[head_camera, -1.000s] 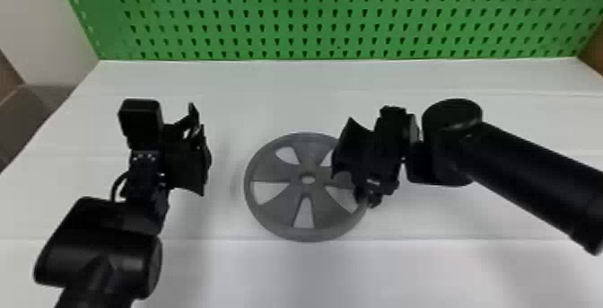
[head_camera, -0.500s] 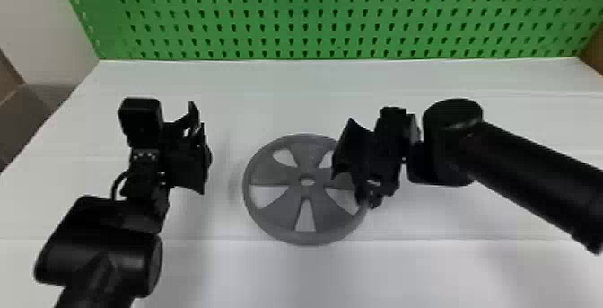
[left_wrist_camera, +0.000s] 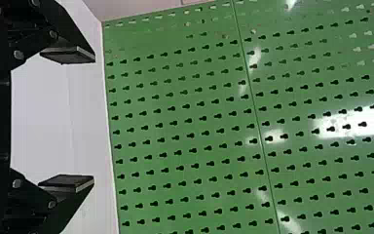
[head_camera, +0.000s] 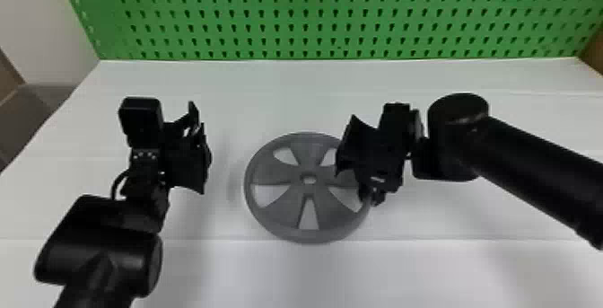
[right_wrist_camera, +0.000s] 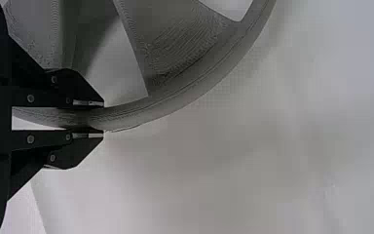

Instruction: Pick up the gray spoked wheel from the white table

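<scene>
Shifted the right gripper (head_camera: 361, 154) slightly rightward, and a touch upward in the head view, compared with half a second earlier. Brought the hub of the wheel (head_camera: 329, 217) slightly upward in that view too, with only a small change in the outline. Held onto the wheel throughout, gripping the rim (right_wrist_camera: 131, 113) at the right side, with both right fingers (right_wrist_camera: 63, 87) close together and clamped on it, one against each face. Kept the wheel broadly flat, with the spokes facing the head camera, in the middle of the view above the table (head_camera: 404, 275). Could not tell from these views whether still in contact with the tabletop or just clear of it. Left the left gripper (head_camera: 199, 143) in place, well apart from the wheel on the left side, out over the table and pointed toward the board (head_camera: 314, 15). Kept the left fingers (left_wrist_camera: 68, 54) wide apart, with nothing between them. Saw no shift in the board, upright behind the table.
</scene>
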`<state>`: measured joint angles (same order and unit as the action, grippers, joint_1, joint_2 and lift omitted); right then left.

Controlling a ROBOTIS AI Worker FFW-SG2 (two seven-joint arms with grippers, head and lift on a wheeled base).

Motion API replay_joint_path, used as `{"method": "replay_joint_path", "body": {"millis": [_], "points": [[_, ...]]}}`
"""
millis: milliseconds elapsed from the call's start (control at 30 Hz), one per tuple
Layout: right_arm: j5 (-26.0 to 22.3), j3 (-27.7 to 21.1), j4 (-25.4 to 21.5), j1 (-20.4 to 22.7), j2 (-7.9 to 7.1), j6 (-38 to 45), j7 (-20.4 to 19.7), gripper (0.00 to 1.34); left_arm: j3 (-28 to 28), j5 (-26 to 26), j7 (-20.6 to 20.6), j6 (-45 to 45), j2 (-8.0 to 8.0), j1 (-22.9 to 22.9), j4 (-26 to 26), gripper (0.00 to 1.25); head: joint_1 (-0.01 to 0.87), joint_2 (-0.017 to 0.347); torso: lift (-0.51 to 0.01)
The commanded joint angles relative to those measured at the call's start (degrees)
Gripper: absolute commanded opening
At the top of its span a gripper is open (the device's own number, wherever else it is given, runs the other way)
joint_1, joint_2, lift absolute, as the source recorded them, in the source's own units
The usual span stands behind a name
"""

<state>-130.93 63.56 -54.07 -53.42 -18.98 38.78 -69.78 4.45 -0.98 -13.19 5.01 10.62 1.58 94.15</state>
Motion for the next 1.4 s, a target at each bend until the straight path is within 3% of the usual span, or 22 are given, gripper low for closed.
{"method": "replay_joint_path", "body": {"millis": [0, 333, 1133, 1200, 1367], "points": [[0.9, -1.6, 0.4, -0.6, -0.45, 2.0, 0.0, 0.27, 0.0, 0.0, 0.0, 0.0, 0.01, -0.1, 0.0, 0.87, 0.772, 0.066, -0.081], [2.1, -4.1, 0.4, -2.9, -1.68, 4.3, 0.0, 0.26, 0.0, -0.1, -0.1, 0.0, 0.01, -0.2, 0.0, 0.87, 0.772, 0.066, -0.081], [1.9, -1.9, 0.3, -5.0, -3.17, 5.4, 0.0, 0.26, 0.0, -0.2, -0.2, 0.2, 0.01, -0.3, 0.0, 0.87, 0.772, 0.066, -0.081], [2.8, -2.0, 0.3, -4.9, -3.17, 5.3, 0.1, 0.26, 0.1, -0.2, -0.3, 0.2, 0.01, -0.3, 0.0, 0.87, 0.772, 0.066, -0.081], [10.7, -5.4, 0.3, -4.7, -3.17, 5.6, 2.8, 0.26, 0.0, -0.3, -0.3, 0.2, 0.01, -0.3, 0.0, 0.87, 0.772, 0.066, -0.081]]}}
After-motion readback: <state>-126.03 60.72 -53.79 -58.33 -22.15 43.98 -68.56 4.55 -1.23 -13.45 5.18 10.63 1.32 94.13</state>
